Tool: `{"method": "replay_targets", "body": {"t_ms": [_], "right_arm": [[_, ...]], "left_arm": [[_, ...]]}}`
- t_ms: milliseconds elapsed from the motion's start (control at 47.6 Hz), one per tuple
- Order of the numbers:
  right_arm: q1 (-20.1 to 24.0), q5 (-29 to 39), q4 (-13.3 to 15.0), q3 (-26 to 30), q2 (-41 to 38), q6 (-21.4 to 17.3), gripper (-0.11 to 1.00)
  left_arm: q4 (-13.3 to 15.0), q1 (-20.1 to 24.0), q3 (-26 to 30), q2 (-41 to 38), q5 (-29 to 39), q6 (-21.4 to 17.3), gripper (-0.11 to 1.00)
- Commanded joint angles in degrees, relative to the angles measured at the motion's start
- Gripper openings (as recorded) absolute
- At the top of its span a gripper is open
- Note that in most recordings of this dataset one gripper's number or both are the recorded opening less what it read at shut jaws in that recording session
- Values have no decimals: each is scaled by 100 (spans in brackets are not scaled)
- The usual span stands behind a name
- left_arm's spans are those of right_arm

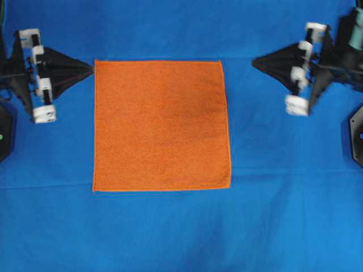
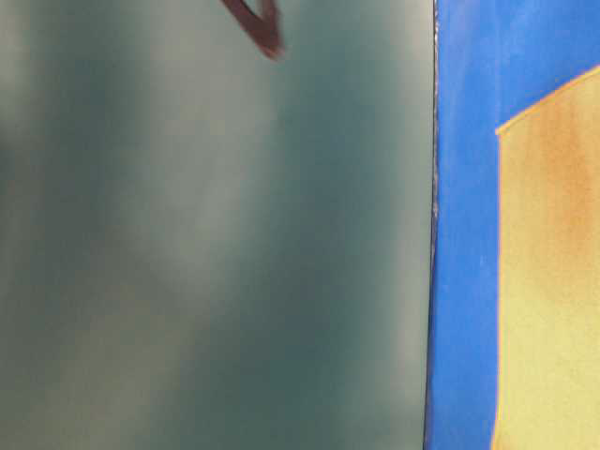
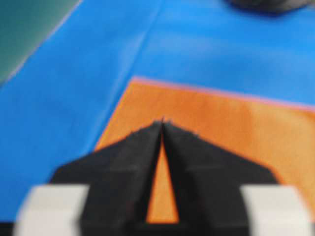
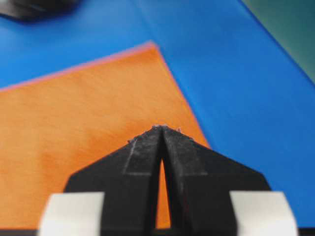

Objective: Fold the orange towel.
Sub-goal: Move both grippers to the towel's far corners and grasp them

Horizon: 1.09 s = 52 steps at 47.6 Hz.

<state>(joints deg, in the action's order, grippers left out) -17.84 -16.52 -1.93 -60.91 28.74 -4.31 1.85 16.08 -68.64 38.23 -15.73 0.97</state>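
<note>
Orange towel (image 1: 161, 124) lies flat; both hands closed, empty.

Desk under a blue cloth, with one orange towel spread on it

A large blue cloth (image 1: 170, 226) covered the desk from edge to edge of the overhead frame, with a faint crease running across it in the lower half. The orange towel (image 1: 161, 124) lay flat and unfolded directly on the cloth, a little left of the frame's centre, its sides roughly parallel to the frame edges and its lighter hem showing all round. In the table-level view the cloth's edge ran top to bottom right of centre, a blurred grey-green area (image 2: 206, 244) filling everything to the left.
</note>
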Motion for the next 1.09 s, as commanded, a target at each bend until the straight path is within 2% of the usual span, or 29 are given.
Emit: {"method": "replay_targets", "body": {"t_ms": [0, 147, 231, 294, 630, 903, 966, 1071], "right_arm": [[-185, 62, -26, 360, -563, -62, 17], [-510, 281, -9, 791, -1600, -53, 58], [-659, 308, 0, 940, -2118, -53, 59], [-747, 299, 0, 1081, -2514, -44, 56], [-861, 246, 9, 1591, -3709, -44, 55], [-879, 246, 9, 1661, -3902, -44, 51], [-879, 255, 9, 1661, -3902, -44, 43], [-879, 272, 18, 1652, -3894, -44, 18]], "left_arm": [[26, 334, 53, -316, -158, 97, 24], [18, 782, -18, -1037, -387, 193, 70], [18, 932, -18, -1512, -571, 193, 87], [18, 1028, -9, -1872, -729, 193, 93], [18, 1494, 229, -3771, -1652, 202, 93], [18, 1512, 360, -4219, -1573, 193, 89], [9, 1503, 369, -4219, -1459, 185, 80], [-9, 1485, 360, -4219, -1327, 141, 53]]}}
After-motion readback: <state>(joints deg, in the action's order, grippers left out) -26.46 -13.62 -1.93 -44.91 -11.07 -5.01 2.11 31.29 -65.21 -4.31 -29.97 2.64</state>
